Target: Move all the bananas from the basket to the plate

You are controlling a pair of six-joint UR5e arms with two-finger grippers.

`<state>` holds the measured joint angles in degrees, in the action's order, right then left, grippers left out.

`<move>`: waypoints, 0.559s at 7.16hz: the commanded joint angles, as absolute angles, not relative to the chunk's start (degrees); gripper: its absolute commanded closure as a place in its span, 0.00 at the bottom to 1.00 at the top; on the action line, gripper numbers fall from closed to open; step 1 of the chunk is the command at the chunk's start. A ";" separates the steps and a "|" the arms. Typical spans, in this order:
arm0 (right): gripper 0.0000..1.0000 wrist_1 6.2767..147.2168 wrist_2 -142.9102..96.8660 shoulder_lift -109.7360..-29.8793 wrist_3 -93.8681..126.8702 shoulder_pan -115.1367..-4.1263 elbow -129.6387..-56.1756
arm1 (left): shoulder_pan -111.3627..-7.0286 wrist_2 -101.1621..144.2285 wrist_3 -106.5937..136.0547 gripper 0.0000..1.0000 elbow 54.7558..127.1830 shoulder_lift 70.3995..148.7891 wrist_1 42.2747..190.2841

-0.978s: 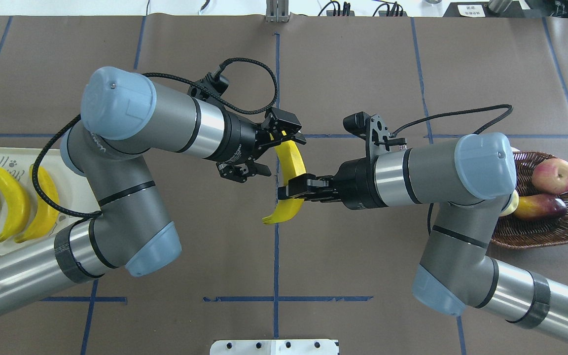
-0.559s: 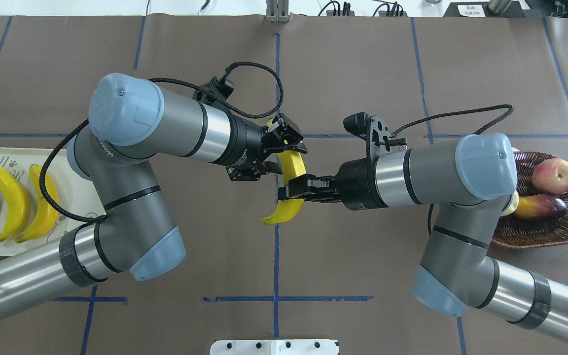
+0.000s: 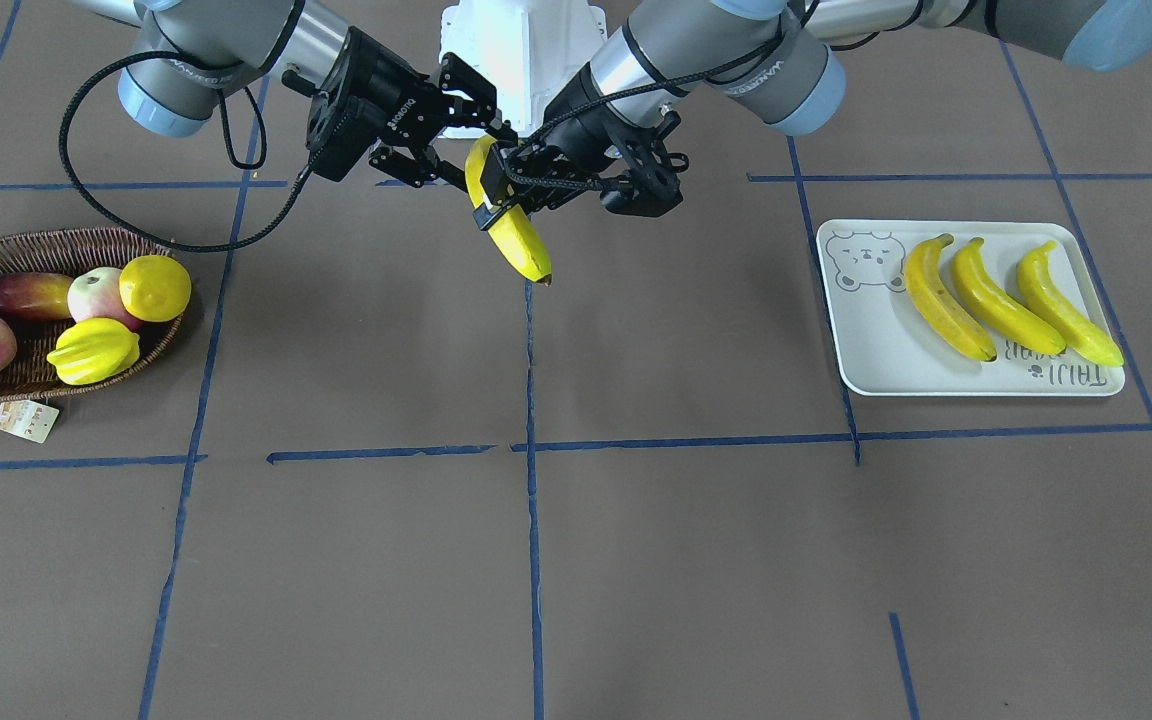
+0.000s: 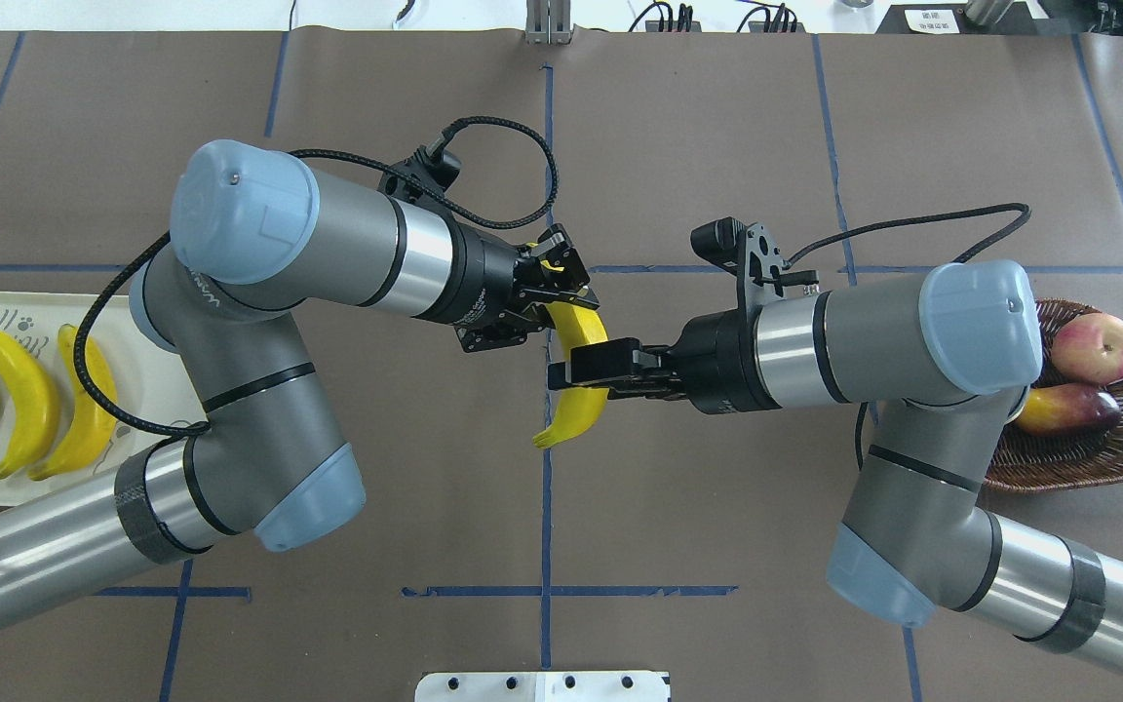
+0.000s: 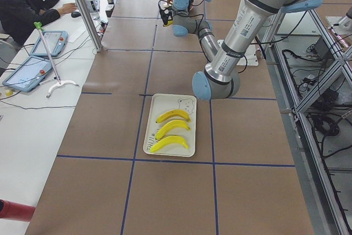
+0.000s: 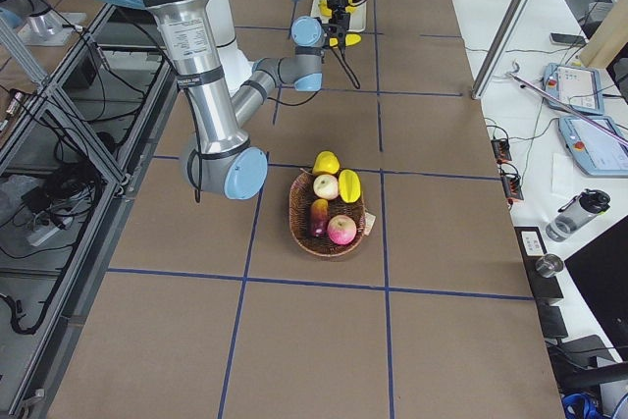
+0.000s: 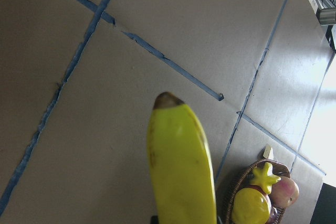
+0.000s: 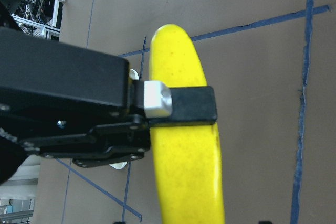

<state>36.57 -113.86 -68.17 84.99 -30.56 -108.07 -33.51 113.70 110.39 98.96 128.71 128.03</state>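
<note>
Mid-air handover above the table (image 3: 636, 560) centre, well apart from basket (image 3: 46, 236) and plate (image 3: 871, 335): right gripper (image 4: 581, 369) opening around the last banana (image 4: 576, 411), left gripper (image 4: 550, 297) closed on its middle, so right should finish letting go, then back straight off without dragging the fruit. Left has the middle of a long glossy curve, likely to swivel, so carry slowly to the bare strip by the bear drawing (image 3: 861, 260), beside the three bananas (image 3: 1001, 297) there. Smooth yellow, curved, dark tip hanging down
</note>
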 commanded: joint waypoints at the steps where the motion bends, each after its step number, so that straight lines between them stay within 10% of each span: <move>1: 0.00 42.93 -114.08 -69.16 84.99 -31.54 -112.56 | -35.40 114.60 110.13 1.00 98.96 128.06 126.58; 4: 0.00 58.32 -115.74 -69.52 83.15 -39.43 -118.29 | -45.94 123.31 94.29 1.00 104.56 113.35 113.67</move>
